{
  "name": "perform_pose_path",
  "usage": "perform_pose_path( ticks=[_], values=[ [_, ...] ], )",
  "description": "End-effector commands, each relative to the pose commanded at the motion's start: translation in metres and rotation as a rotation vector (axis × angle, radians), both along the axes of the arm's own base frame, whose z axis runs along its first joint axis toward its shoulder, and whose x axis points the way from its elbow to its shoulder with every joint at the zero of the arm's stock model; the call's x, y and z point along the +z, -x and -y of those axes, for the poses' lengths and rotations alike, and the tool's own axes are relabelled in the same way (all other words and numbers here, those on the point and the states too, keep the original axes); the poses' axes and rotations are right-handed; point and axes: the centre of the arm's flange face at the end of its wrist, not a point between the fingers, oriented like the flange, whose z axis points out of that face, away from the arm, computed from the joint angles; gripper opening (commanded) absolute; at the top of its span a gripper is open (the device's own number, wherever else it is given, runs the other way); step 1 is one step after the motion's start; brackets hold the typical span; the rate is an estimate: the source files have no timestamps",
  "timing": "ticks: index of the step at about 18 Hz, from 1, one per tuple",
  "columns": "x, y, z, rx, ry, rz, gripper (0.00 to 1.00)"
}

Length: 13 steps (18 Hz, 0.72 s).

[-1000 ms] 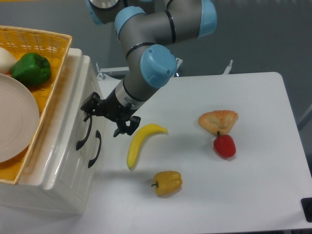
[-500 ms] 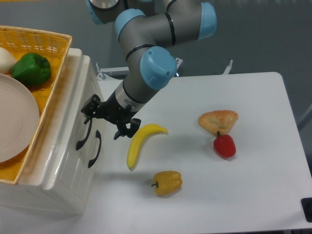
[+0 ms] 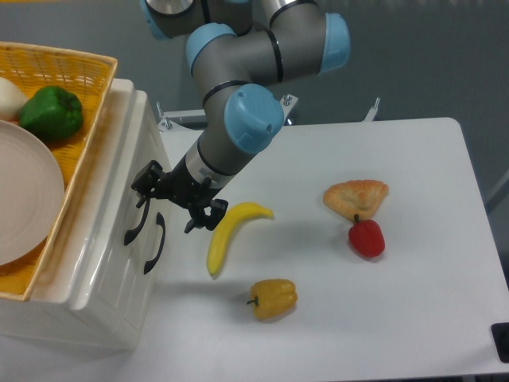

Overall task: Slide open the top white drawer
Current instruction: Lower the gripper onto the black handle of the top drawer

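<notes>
The top white drawer (image 3: 121, 199) is the upper band of the glossy white cabinet's front, and it sits flush with the cabinet. Its curved black handle (image 3: 137, 220) lies just left of the lower drawer's identical handle (image 3: 155, 243). My gripper (image 3: 173, 199) hovers right at the cabinet front with its jaws spread wide, so it is open. One black finger (image 3: 145, 180) sits by the upper end of the top handle. The other finger (image 3: 203, 216) hangs over the table near the banana. Nothing is held.
A yellow wicker basket (image 3: 87, 135) on the cabinet holds a green pepper (image 3: 51, 111) and a white plate (image 3: 24, 199). On the table lie a banana (image 3: 231, 232), a yellow pepper (image 3: 273, 298), a red pepper (image 3: 367, 237) and a pastry (image 3: 356, 196).
The gripper has shifted slightly left and down, closer to the top handle. The drawer and the table objects have not moved.
</notes>
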Motion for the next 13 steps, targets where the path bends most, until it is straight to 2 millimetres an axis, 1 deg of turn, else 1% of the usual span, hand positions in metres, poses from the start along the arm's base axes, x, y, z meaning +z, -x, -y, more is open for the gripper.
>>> perform_pose_path(
  ticks=[13],
  values=[
    [-0.0081, -0.0047, -0.0067, -0.013, -0.003, -0.005, 1.0]
  ],
)
